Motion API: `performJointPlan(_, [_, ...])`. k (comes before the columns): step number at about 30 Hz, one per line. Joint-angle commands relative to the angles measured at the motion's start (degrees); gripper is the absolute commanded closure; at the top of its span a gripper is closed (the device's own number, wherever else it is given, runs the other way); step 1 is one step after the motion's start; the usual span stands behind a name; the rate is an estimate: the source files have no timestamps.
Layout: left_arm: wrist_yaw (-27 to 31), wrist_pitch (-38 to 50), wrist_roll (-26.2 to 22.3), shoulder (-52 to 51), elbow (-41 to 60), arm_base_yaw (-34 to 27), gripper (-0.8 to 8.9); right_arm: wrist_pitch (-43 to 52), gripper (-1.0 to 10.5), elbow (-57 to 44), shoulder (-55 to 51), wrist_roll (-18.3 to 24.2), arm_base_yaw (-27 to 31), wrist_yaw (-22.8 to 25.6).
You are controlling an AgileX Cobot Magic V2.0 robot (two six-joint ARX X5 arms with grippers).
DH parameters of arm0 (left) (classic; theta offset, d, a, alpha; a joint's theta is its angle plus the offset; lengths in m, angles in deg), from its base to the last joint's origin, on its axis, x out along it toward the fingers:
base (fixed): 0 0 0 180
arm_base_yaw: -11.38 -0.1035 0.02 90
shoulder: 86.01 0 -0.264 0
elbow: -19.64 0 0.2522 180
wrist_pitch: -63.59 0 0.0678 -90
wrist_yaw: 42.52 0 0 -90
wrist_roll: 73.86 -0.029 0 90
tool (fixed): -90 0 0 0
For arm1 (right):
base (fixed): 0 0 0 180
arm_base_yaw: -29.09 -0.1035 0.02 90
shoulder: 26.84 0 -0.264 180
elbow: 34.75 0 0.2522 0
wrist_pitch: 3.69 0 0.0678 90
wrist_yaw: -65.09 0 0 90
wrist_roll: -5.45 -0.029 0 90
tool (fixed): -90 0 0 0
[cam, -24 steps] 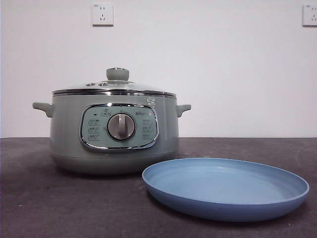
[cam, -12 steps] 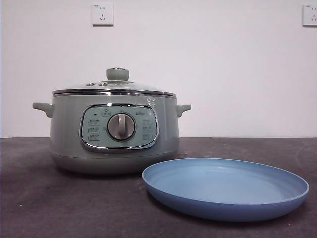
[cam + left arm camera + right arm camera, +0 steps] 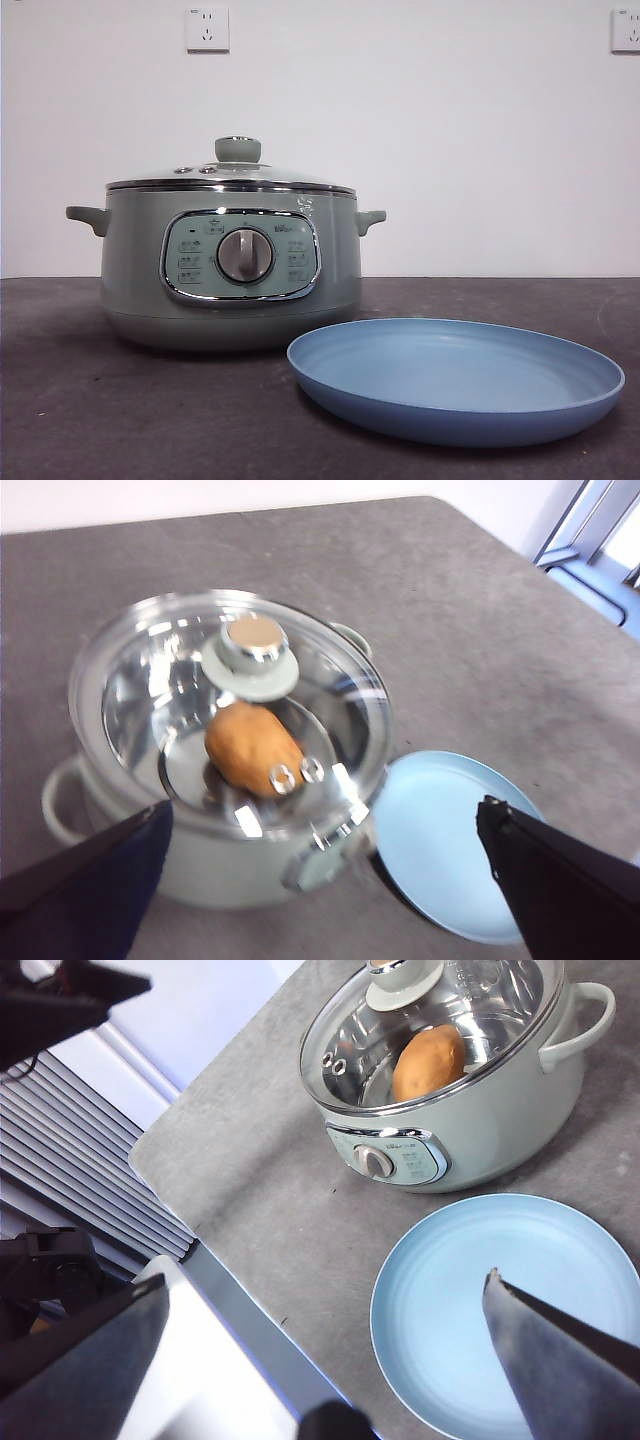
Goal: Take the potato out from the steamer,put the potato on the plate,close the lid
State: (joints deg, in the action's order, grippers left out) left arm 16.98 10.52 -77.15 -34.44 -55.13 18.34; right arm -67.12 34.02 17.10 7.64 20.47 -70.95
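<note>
The sage-green steamer (image 3: 135, 270) stands on the dark table with its glass lid (image 3: 238, 150) seated on top. Through the lid the orange-brown potato (image 3: 250, 748) (image 3: 430, 1060) shows lying inside the pot. The light-blue plate (image 3: 455, 380) rests empty just in front of the steamer, to its right. My left gripper (image 3: 325, 808) hovers open off to the left of the steamer (image 3: 200, 865), higher than its lid (image 3: 150, 680), holding nothing. The right gripper (image 3: 325, 1280) hangs open well above the plate (image 3: 500, 1300), with the steamer (image 3: 500, 1120) beyond it. Neither arm appears in the front view.
A white wall with two sockets (image 3: 206, 29) (image 3: 625, 30) stands behind the table. The table's edge (image 3: 200, 1250) runs close to the plate's side in the right wrist view. Dark arm hardware (image 3: 60, 1000) shows off the table.
</note>
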Motion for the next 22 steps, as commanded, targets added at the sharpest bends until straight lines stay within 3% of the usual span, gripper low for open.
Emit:
performJointPlan(1, [3.56, 2.12, -1.64, 5.68, -2.91, 2.97, 1.22, 0.37, 3.2, 0.31, 0.33, 0.26, -0.15, -0.09])
performJointPlan(8, [11.32, 6.01, -4.52, 20.35, -11.58, 9.46, 1.22, 0.42, 3.2, 0.31, 0.42, 0.28, -0.15, -0.11])
performJointPlan(22, [14.64, 11.02, -4.55, 43.01, -21.62, 13.66, 1.22, 0.37, 3.2, 0.31, 0.42, 0.28, -0.15, -0.11])
